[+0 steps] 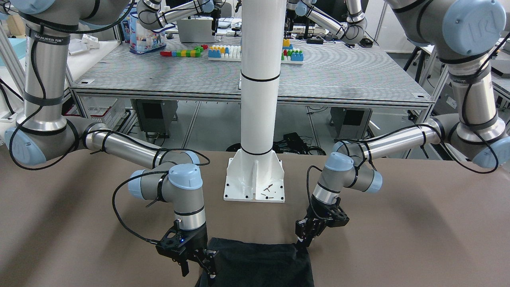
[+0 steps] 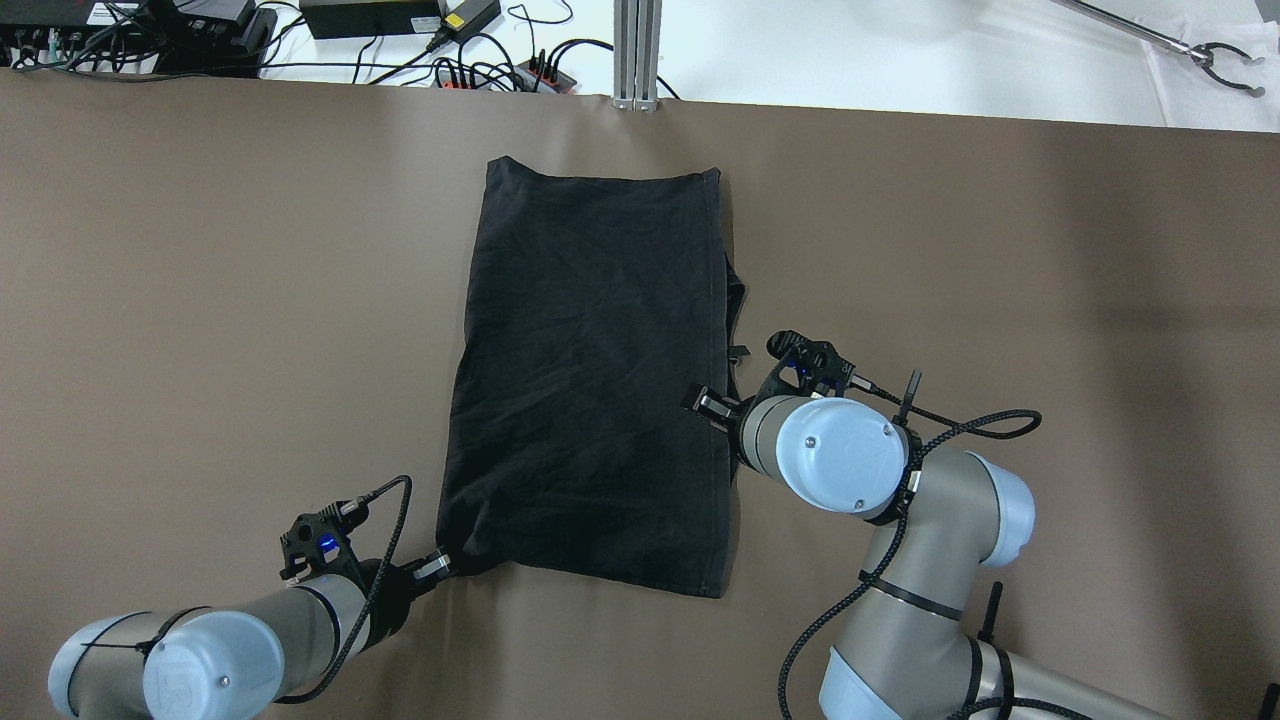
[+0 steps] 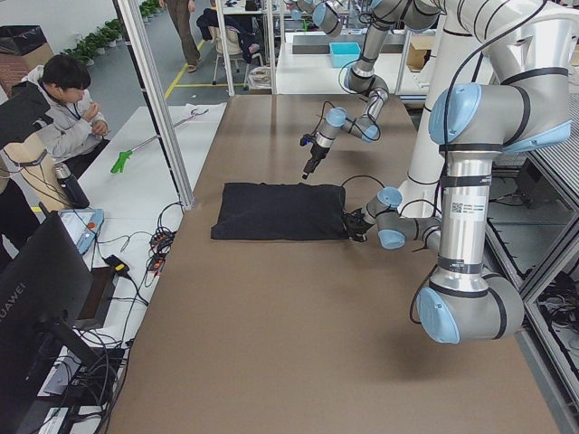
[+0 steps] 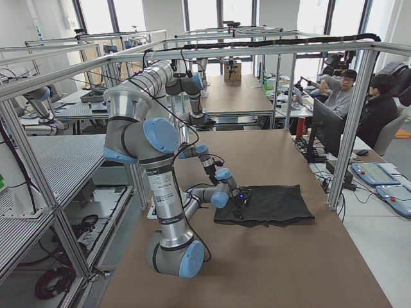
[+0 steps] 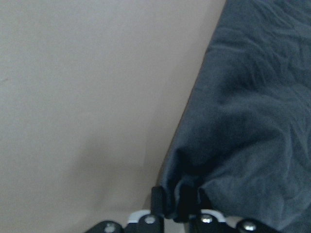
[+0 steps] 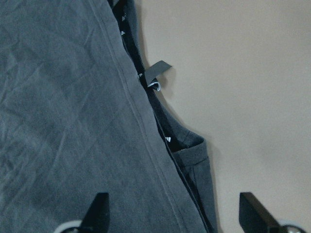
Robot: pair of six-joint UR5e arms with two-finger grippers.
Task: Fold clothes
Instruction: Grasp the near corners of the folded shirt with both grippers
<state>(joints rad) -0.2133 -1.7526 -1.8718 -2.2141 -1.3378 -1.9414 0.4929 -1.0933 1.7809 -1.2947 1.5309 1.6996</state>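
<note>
Black clothes (image 2: 590, 380), matte, wrinkled, hemmed, spread flat mid-table (image 2: 200, 300).
Left claw (image 2: 438, 566) is clamped on the clothes' bunched corner at 7 o'clock. Right claw (image 2: 712, 410), fingers apart, straddles the hemmed edge at 4 o'clock, over a doubled layer.

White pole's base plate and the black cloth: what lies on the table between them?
Nothing. In the front-facing view, only bare brown table shows between the base plate and the black cloth.
</note>
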